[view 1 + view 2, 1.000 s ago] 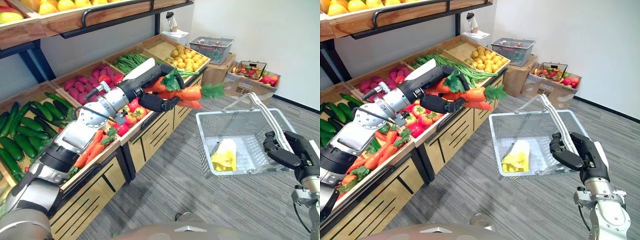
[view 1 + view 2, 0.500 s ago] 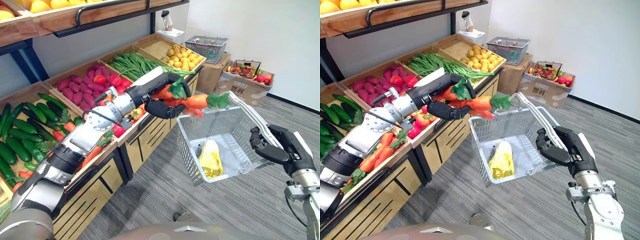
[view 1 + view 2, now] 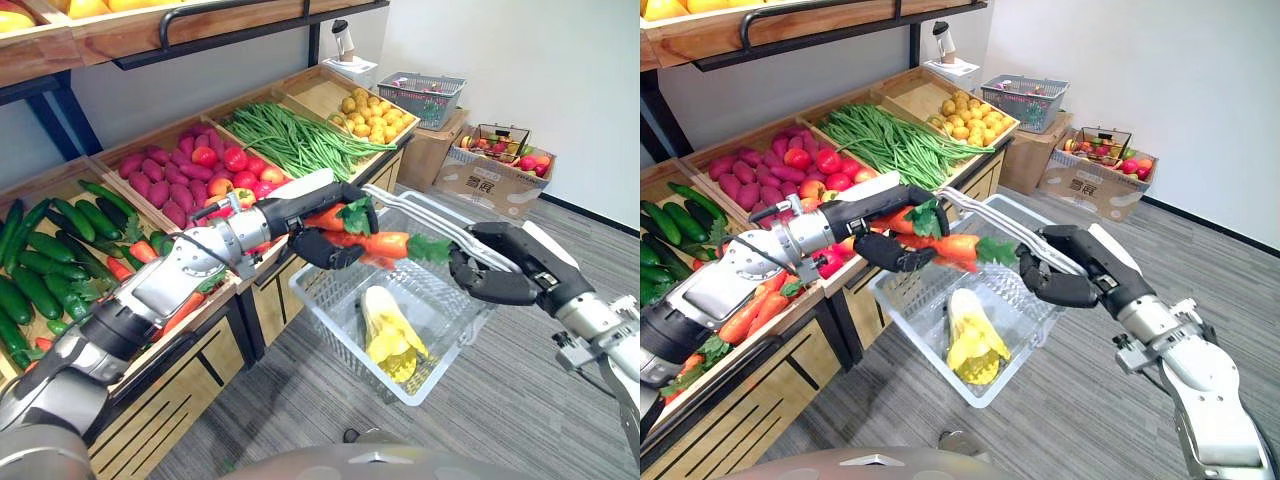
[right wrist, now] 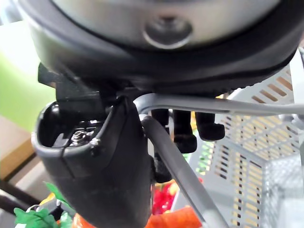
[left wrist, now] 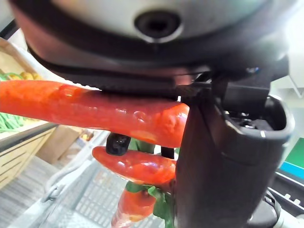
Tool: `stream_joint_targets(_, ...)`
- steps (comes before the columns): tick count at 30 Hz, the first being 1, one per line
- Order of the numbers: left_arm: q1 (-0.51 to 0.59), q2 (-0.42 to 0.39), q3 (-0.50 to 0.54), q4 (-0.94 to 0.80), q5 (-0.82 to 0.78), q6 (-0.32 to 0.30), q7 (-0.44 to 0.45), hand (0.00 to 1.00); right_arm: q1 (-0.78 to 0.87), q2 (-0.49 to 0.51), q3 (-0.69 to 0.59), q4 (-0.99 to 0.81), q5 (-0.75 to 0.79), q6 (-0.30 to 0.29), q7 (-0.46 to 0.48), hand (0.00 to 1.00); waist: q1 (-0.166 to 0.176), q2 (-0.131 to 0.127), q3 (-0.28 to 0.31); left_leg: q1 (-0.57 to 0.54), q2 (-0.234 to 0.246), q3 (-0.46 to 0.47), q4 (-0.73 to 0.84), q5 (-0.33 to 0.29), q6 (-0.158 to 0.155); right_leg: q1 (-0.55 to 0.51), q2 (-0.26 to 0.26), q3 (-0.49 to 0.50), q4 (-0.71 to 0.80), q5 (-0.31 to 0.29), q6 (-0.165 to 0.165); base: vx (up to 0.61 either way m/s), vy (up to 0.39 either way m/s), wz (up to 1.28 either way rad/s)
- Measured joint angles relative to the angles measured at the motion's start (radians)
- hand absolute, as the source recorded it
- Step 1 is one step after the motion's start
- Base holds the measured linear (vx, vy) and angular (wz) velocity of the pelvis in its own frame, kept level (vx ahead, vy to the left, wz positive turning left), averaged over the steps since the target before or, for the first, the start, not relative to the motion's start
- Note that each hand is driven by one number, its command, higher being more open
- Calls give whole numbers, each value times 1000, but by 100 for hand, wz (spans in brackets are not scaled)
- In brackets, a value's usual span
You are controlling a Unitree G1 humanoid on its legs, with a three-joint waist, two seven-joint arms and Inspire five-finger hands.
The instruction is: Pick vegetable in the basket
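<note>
Your left hand (image 3: 322, 246) grips the carrots (image 3: 385, 243) over the basket (image 3: 328, 322). Your right hand (image 3: 500, 272) holds its handle (image 3: 415, 212). Next, open up and drop them in.

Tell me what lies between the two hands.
The carrots, held in the left hand, stretch toward the right hand, which grips the basket by its handles; left eye view.

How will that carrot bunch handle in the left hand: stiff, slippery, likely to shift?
Probably stiff: the carrots stick straight out past the left hand without drooping. Their glossy skin suggests they could slip. Several are held together, so one may shift loose.
</note>
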Motion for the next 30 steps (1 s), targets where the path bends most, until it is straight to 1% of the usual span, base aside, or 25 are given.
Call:
stream_joint_targets(1,17,20,0,-18,0,0,-4,0,-24,-15,31,0,12,-1,2,0,7,0,0,-8,15,-4,33,-17,-1,4,5,-1,0,0,0,0,0,0)
stream_joint_targets(4,60,64,2,-56,-13,0,-12,0,-80,-40,101,0,30,-4,5,0,17,3,3,-18,37,-12,88,-52,-6,19,11,-1,-2,0,0,0,0,0)
stream_joint_targets(5,78,77,3,-75,-21,0,-13,0,-96,-43,121,0,37,-13,7,0,29,8,4,-30,49,-16,117,-71,-8,20,14,-1,-3,0,0,0,0,0)
stream_joint_targets(7,108,84,17,-95,-37,-3,-13,0,-118,-44,141,0,50,-23,9,0,40,14,9,-49,61,-27,154,-93,-8,20,14,-6,-4,0,0,-24,30,7)
stream_joint_targets(12,221,91,111,-134,-38,-3,-22,0,-173,-53,197,0,58,-31,12,0,78,38,31,-87,87,-63,238,-136,-4,39,15,-26,-13,-1,-2,-29,44,11)
stream_joint_targets(16,293,92,162,-163,-38,-2,-34,0,-174,-53,204,0,60,-31,15,0,95,43,42,-117,88,-95,268,-150,2,44,8,-54,-15,-5,-9,-8,49,20)
stream_joint_targets(19,313,92,163,-165,-38,-1,-36,0,-179,-53,223,0,69,-31,18,0,104,42,52,-121,88,-108,282,-159,5,55,6,-65,-15,-8,-14,2,63,14)
stream_joint_targets(23,318,91,167,-165,-23,-1,-36,0,-199,-53,231,2,74,-31,31,0,113,46,64,-143,89,-128,301,-164,15,53,3,-78,-16,-8,-15,2,71,10)
stream_joint_targets(27,320,84,170,-164,36,-1,-33,0,-217,-53,231,2,76,-31,31,0,113,46,65,-146,88,-132,302,-164,15,56,3,-85,-16,-9,-18,6,48,6)
stream_joint_targets(30,324,77,134,-163,59,-2,-37,0,-237,-53,231,2,90,-31,31,0,109,51,68,-145,87,-131,301,-164,15,57,3,-86,-15,-10,-20,-1,43,1)
